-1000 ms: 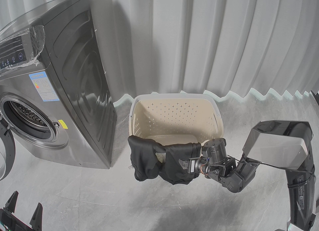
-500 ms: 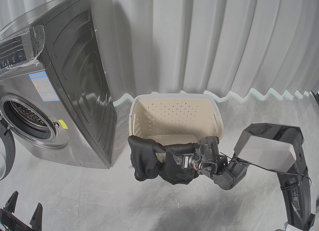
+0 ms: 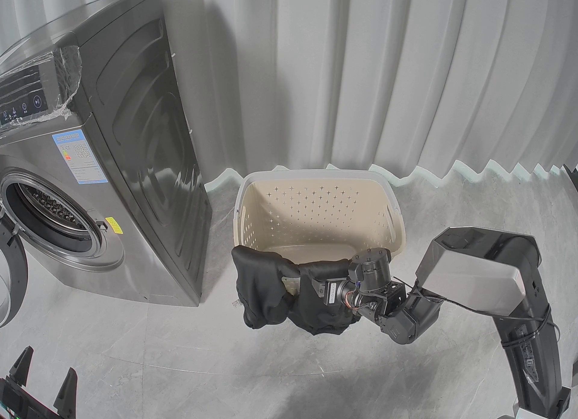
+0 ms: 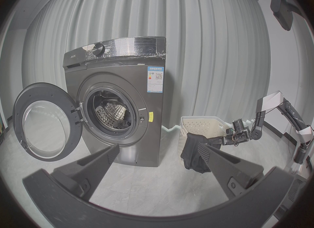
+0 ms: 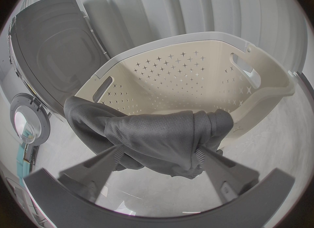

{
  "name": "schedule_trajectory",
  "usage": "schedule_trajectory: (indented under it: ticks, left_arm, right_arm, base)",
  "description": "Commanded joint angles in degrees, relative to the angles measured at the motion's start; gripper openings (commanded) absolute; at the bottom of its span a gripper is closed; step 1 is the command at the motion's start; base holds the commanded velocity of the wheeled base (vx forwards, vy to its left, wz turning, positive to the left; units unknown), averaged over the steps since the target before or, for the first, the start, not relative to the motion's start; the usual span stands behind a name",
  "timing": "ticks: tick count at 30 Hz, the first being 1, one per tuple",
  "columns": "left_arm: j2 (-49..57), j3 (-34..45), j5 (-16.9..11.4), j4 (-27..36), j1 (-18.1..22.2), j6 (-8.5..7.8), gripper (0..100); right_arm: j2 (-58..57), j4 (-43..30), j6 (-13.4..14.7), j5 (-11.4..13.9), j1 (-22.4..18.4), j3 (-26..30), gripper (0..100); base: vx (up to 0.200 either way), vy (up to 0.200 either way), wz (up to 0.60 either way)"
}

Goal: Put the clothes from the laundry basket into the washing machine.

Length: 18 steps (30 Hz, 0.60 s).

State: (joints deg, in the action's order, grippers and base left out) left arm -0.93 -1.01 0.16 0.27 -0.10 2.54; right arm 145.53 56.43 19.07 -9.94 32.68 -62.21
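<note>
At the lower left corner of the head view the left gripper (image 3: 45, 375) sits low over the pale floor (image 3: 180, 354), its fingers spread wide with nothing between them; the left wrist view shows the same wide spread (image 4: 157, 146).

Right of centre, the right gripper (image 3: 314, 291) meets the dark garment (image 3: 265, 294). In the right wrist view its fingers (image 5: 117, 151) are wide apart, one on each side of the bunched cloth (image 5: 157, 133) and touching it, not pinched together.

The garment lies draped over the near rim of the laundry basket (image 3: 319, 174). Its long axis runs left to right along that rim, and its folds hang down the outer wall towards the bottom of the frame.

Just left of the basket stands the washing machine (image 3: 138, 137), its side panel turned to the basket. Its drum opening (image 3: 54, 215) faces the lower left, and the open door (image 3: 12, 270) is at the left edge. A pale curtain (image 3: 361, 65) fills the upper frame.

Since a second ago the right arm has slid leftwards, bringing its gripper farther onto the cloth. The garment, basket and left gripper lie as before.
</note>
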Motion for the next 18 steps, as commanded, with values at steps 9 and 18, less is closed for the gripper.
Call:
schedule_trajectory:
  ticks: [9, 18]
  left_arm:
    - [0.93, 0.92, 0.02, 0.0, 0.01, 0.01, 100]
    - [0.93, 0.92, 0.02, 0.0, 0.01, 0.01, 100]
  right_arm:
    - [0.02, 0.79, 0.01, 0.09, 0.19, 0.33, 0]
    - [-2.53, 0.87, 0.09, 0.27, 1.42, 3.59, 0]
  base:
    - [0.0, 0.0, 0.0]
    - [0.0, 0.0, 0.0]
